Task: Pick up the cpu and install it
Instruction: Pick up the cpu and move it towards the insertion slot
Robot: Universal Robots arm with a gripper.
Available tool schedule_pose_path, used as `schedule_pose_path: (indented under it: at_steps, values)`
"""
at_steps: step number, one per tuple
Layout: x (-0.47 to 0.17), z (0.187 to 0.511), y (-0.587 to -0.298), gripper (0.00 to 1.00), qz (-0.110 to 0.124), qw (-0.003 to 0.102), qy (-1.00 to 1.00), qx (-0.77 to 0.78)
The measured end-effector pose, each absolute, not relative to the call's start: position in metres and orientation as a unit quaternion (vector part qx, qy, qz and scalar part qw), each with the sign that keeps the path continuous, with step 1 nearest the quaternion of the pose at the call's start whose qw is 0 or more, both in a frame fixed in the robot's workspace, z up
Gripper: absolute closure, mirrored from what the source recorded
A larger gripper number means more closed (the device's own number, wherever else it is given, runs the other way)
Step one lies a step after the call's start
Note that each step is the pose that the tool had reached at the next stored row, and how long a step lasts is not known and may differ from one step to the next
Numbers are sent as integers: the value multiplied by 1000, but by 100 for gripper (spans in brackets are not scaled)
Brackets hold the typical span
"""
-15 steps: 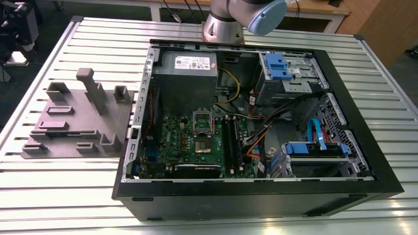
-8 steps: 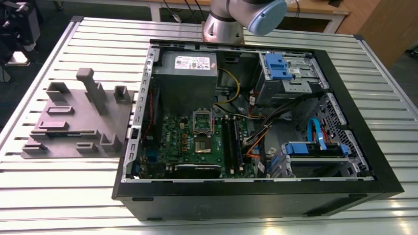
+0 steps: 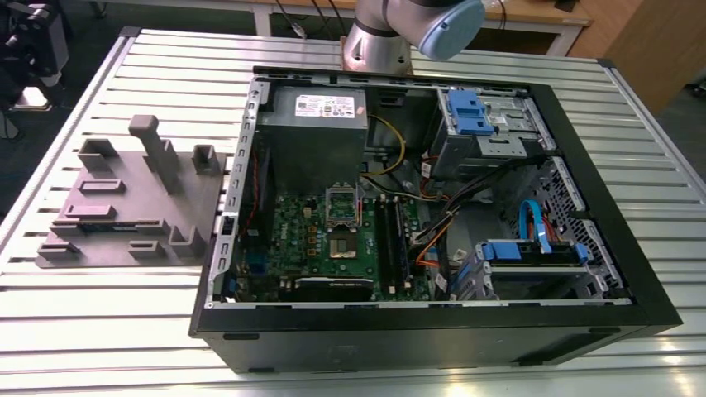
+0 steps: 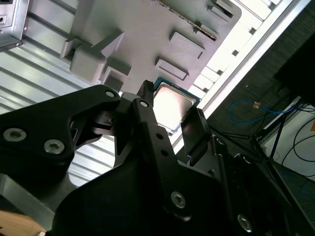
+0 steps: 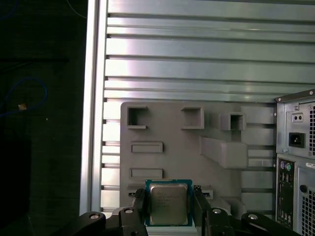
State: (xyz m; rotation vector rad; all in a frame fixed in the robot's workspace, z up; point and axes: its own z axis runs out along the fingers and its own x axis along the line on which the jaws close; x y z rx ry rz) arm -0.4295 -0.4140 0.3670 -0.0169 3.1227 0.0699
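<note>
Jaws clamp the cpu [image 5: 169, 209] by two opposite edges, held above the grey fixture [image 5: 172, 129] on the slatted table [image 5: 197, 64].

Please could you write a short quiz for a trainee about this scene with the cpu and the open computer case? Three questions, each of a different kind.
1. True or false: the gripper holds the cpu between its fingers.
2. In the first wrist view, what is seen behind the cpu? A) the grey fixture B) a motherboard C) a cardboard box
3. Fill in: in the exterior view, the grey fixture stands on the table at the exterior view's ___ of the open computer case.
Key: 1 true; 2 A; 3 left.
</note>
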Motion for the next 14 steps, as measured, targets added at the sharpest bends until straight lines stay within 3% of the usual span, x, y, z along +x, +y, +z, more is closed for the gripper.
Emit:
schedule_pose_path:
  at_steps: [14]
  values:
    - [-424, 367, -414, 53, 22, 9, 1000, -5]
